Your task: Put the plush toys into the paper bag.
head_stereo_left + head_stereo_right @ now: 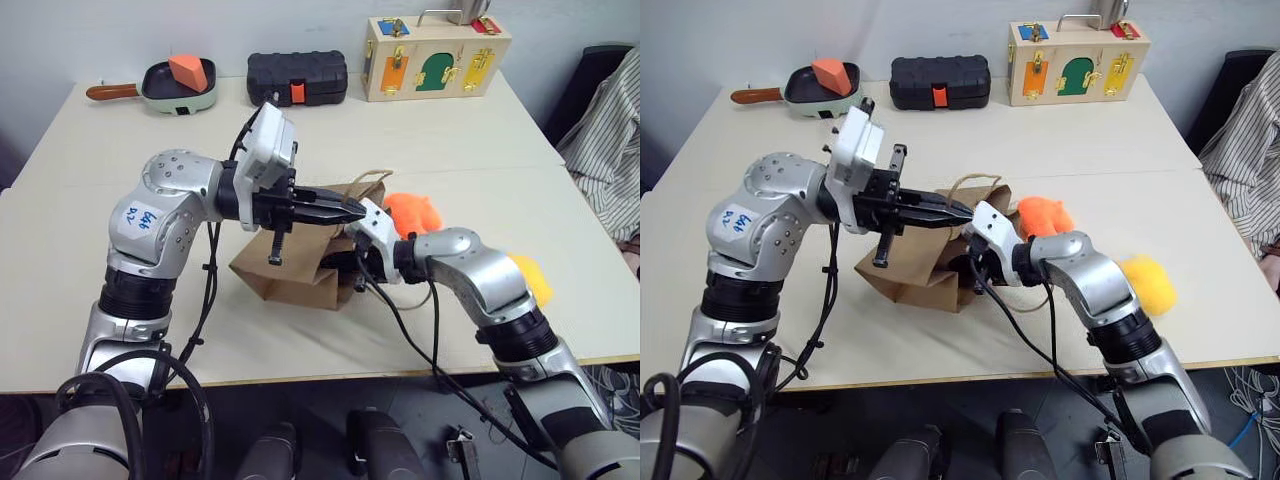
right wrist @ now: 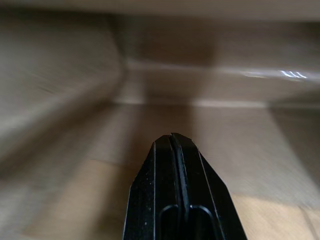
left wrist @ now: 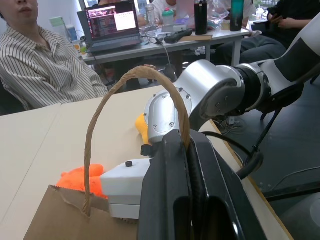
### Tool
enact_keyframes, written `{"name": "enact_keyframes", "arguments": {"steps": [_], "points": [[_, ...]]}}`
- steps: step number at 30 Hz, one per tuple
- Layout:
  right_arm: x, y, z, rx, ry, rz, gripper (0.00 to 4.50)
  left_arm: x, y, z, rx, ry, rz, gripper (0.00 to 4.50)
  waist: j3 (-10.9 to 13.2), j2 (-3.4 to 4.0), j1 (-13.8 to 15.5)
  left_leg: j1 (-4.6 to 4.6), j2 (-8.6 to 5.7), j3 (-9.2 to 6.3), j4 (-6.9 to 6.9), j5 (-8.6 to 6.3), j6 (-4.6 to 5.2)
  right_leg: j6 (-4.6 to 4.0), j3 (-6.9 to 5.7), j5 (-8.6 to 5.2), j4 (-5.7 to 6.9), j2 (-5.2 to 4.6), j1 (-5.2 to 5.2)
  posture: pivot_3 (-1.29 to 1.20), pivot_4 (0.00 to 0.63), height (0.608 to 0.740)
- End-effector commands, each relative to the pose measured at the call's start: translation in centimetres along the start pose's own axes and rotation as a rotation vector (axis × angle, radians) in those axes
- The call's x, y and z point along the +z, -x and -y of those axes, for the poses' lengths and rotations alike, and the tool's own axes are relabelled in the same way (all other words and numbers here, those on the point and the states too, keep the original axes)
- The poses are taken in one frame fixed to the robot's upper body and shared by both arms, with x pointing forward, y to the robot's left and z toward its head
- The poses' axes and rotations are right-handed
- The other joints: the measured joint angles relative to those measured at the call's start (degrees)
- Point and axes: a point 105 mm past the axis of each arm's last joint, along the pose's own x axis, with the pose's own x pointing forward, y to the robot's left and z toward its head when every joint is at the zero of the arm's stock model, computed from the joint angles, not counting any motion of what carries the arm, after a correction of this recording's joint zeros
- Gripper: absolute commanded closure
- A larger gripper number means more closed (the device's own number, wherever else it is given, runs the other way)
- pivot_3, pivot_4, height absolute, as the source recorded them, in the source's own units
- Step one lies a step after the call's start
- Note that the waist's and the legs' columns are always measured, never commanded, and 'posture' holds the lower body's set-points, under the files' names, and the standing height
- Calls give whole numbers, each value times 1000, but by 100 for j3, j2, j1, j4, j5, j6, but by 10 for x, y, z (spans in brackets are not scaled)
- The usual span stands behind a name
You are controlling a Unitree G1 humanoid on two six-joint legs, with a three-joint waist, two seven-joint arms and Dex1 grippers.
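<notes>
pinching bag handle (image 3: 131, 85), left gripper (image 1: 352, 207); right gripper (image 2: 172, 145) inside paper bag (image 1: 290, 270)

Two plush toys, one orange (image 1: 1045, 217) and one yellow (image 1: 1149, 282), one paper bag (image 1: 920, 268), one pan (image 1: 820, 90), one black case (image 1: 939, 81), one wooden latch box (image 1: 1078, 62).

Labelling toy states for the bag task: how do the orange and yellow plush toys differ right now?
Colour: the orange plush toy is bright orange, the yellow plush toy bright yellow.
Place: the orange one lies just to the right of the paper bag; the yellow one lies apart from it, nearer the table's front edge, beyond the right arm.
Shared: both fuzzy, similar in size, on the table, outside the bag, ungripped.
</notes>
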Motion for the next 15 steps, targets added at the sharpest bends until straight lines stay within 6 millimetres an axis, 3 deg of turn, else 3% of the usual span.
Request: {"name": "enact_keyframes", "arguments": {"steps": [1, 10, 15], "points": [[18, -1, -3, 30, -118, 65, 4482, 8, 1, 1, 6, -59, 10, 4500, 0, 0, -1, 0, 0, 0, 0, 0, 0, 0, 0, 0, 0, 0, 0, 0, 150, 740], [42, -1, 12, 10, -427, 188, 4482, 6, 3, 1, 21, -61, 11, 4500, 0, 1, -3, 0, -3, -4, -1, 0, 0, 0, 0, 0, 6, -2, -1, 0, 150, 740], [26, -17, 17, -37, -450, 141, 4482, 12, 4, -3, 41, -62, 37, 4500, -1, 2, -22, 0, -2, -4, -4, 0, 0, -1, 0, 0, 8, -1, -3, 0, 150, 740]]}}
